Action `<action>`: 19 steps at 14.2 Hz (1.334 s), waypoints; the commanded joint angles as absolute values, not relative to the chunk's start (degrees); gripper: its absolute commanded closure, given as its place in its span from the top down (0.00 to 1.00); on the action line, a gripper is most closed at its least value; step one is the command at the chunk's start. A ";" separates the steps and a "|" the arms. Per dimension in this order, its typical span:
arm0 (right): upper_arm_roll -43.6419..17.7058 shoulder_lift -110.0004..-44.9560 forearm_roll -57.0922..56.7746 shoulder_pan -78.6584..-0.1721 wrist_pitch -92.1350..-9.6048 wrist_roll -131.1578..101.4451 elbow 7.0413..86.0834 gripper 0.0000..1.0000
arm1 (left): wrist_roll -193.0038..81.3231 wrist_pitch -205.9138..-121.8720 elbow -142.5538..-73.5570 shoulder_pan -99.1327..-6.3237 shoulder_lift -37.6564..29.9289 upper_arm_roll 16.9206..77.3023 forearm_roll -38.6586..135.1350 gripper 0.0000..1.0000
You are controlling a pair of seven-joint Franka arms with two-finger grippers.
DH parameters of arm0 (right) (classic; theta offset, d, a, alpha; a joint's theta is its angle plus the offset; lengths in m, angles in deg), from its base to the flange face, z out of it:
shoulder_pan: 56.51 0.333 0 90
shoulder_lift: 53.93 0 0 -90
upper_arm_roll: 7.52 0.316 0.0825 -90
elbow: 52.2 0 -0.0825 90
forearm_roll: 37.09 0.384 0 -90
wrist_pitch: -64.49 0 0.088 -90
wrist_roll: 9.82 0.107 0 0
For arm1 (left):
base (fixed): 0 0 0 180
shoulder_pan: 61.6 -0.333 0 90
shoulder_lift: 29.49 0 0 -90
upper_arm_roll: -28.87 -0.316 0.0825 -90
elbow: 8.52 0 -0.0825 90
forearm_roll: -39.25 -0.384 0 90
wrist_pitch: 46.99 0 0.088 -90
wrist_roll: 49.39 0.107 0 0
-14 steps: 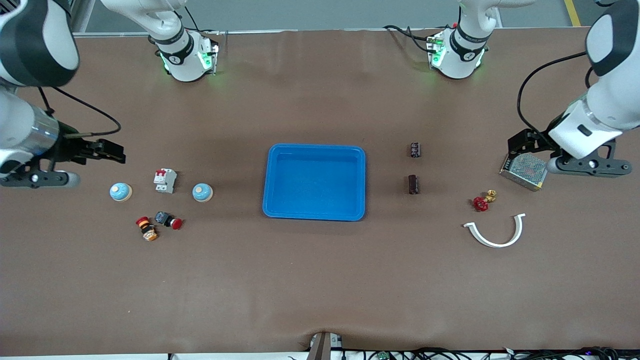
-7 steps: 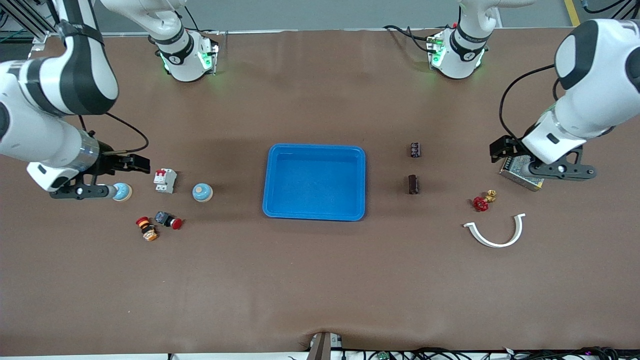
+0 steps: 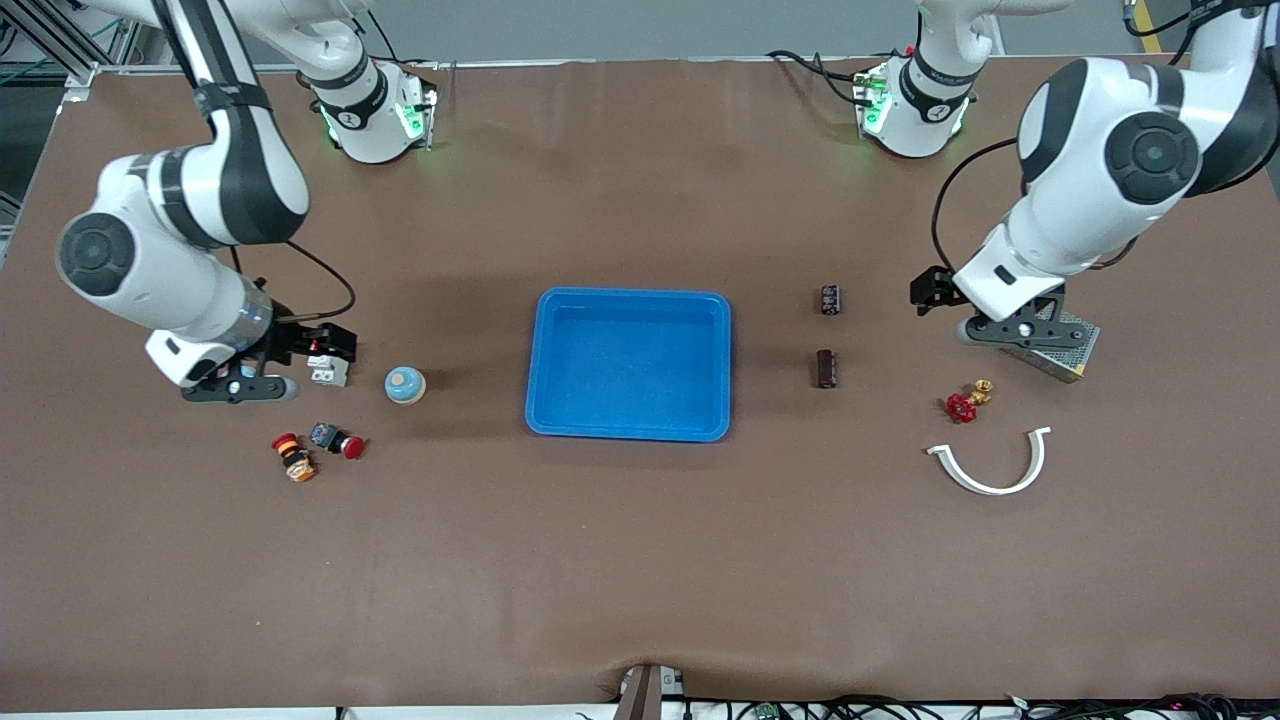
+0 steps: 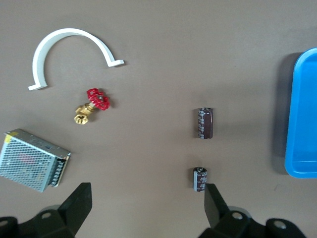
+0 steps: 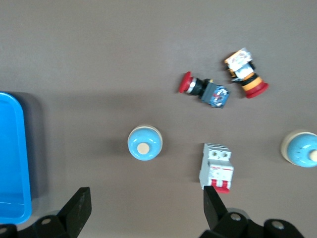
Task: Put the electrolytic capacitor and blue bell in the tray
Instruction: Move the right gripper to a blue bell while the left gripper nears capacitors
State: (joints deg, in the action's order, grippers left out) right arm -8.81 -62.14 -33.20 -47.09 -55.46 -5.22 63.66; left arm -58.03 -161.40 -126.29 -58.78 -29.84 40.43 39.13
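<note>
1. Both arms have swung inward since a second ago: our right gripper now hangs over the circuit breaker, our left gripper near the power supply; both jaws gape wide, holding nothing.
2. We find the tray empty mid-table, two capacitors toward the left arm's end and a blue bell toward the right arm's.
3. We judge each gripper must centre over its target before descending.

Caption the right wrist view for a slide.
Open right gripper above two blue bells, a breaker and two push buttons; tray at the edge.
</note>
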 commanded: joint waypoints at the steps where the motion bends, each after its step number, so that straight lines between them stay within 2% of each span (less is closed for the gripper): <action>1: -9.01 -62.18 -32.87 -46.58 -57.68 -4.46 65.66 1.00 | -61.06 -168.00 -134.80 -58.97 -34.41 41.18 40.65 1.00; 6: -9.10 -64.55 -33.40 -45.00 -65.40 -4.55 70.14 1.00 | -64.59 -169.24 -136.92 -58.88 -33.44 43.46 41.96 1.00; 11: -9.10 -69.04 -33.40 -44.21 -68.49 -4.55 70.15 1.00 | -70.56 -180.13 -144.30 -58.97 -31.17 48.38 42.67 1.00; 19: -9.10 -73.44 -33.40 -43.51 -72.88 -4.55 71.02 1.00 | -73.47 -191.03 -152.39 -58.97 -28.52 50.67 42.67 1.00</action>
State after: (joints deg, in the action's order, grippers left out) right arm -8.81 -72.86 -33.23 -44.15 -71.06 -5.06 70.11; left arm -73.25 -188.02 -149.70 -58.67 -27.80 49.95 41.40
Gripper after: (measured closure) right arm 0.000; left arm 0.000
